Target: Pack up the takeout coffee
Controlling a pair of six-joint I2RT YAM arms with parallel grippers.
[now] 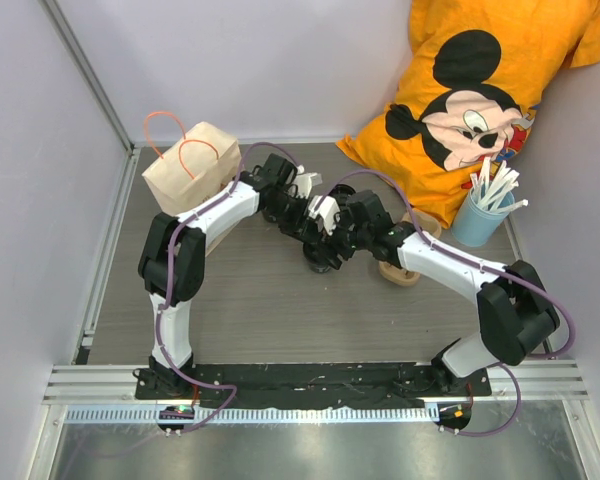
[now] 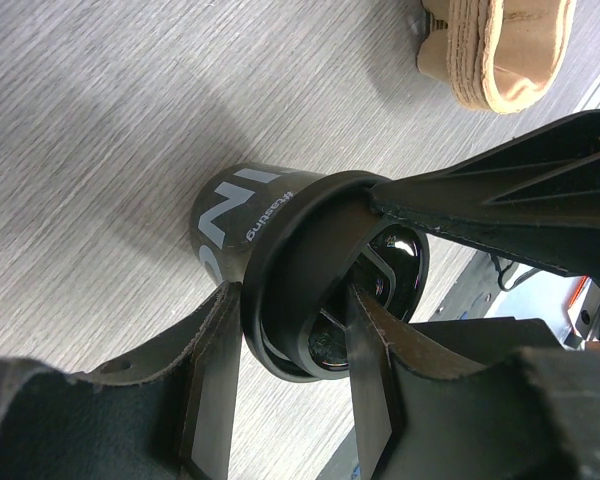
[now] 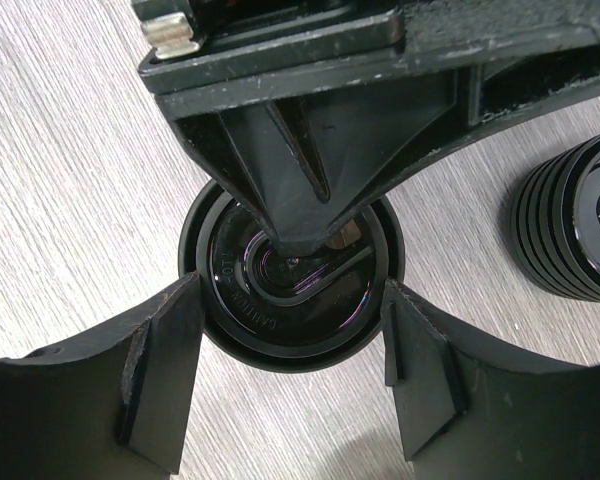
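Observation:
The takeout coffee, a black cup point(image 2: 242, 215) with white lettering, stands on the table with its black lid point(image 3: 292, 290) on top. In the top view the cup point(image 1: 319, 263) sits mid-table under both wrists. My right gripper point(image 3: 290, 290) straddles the lid rim, one finger against each side. My left gripper point(image 2: 292, 296) comes from above and pinches the lid's edge, with one finger outside the rim and one on the lid top. The brown paper bag point(image 1: 190, 165) stands at the back left, apart from the cup.
A stack of black lids point(image 3: 570, 230) lies just behind the cup. The beige pulp carrier point(image 1: 405, 268) is right of the grippers and also shows in the left wrist view point(image 2: 510, 50). A light blue cup of white straws point(image 1: 480, 215) and an orange shirt point(image 1: 480, 90) are at the back right.

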